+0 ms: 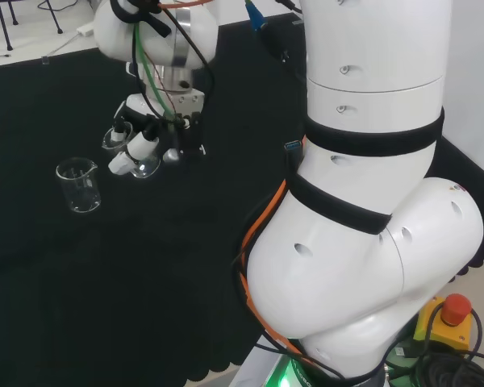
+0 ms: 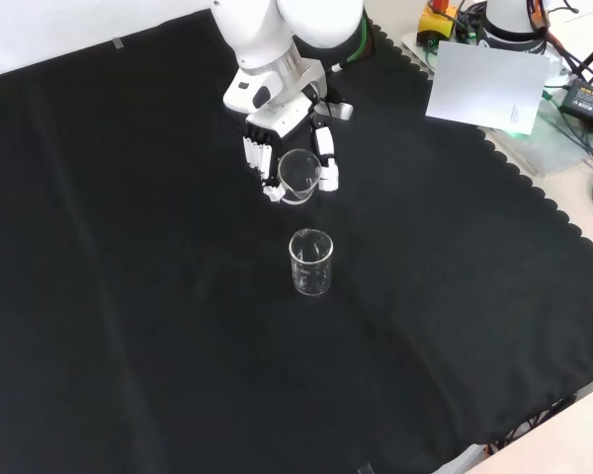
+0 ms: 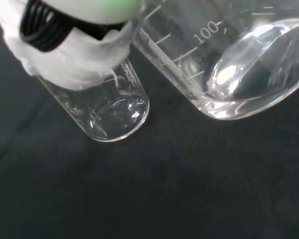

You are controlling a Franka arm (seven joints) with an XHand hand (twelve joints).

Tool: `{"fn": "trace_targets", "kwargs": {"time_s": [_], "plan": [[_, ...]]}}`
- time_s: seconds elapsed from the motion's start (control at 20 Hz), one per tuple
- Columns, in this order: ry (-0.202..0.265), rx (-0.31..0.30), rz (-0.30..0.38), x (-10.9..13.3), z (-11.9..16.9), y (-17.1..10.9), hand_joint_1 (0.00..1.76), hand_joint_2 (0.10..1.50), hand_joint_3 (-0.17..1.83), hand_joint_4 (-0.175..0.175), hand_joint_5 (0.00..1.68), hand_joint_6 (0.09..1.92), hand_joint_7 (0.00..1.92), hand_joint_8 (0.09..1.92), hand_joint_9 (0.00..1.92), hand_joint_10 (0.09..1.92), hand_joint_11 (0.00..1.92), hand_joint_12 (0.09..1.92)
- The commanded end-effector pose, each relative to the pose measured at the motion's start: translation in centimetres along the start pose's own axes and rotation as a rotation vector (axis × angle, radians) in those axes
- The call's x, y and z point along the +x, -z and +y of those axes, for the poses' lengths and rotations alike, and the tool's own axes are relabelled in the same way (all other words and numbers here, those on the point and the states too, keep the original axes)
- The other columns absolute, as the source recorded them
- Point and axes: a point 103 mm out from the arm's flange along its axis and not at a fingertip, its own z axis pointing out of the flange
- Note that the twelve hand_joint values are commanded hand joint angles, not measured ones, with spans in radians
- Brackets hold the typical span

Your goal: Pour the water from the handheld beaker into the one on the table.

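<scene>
Clear glass beaker (image 2: pixel 298 176) tilted, gripped in hand (image 2: pixel 277 148); second cylindrical beaker (image 2: pixel 310 263) upright on cloth (image 2: pixel 128 296).

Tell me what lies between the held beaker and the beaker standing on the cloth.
Nothing: in the front view, only bare black cloth separates the held beaker from the standing beaker.
</scene>
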Motion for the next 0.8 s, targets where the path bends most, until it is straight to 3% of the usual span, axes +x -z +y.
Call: {"fn": "trace_targets", "kwargs": {"time_s": [0.05,0.15,0.8], "plan": [[-0.018,0.048,-0.112,2.1,1.3,1.2,1.14,0.71,0.57,0.095,1.26,0.66,1.68,0.09,1.60,0.13,1.18,0.87],[-0.023,0.047,-0.186,2.7,1.6,1.2,1.14,0.71,0.57,0.095,1.26,0.66,1.68,0.09,1.60,0.13,1.18,0.87],[-0.049,0.130,-0.382,4.4,2.9,1.9,1.14,0.69,0.61,0.098,1.25,0.69,1.70,0.09,1.61,0.13,1.19,0.88]]}}
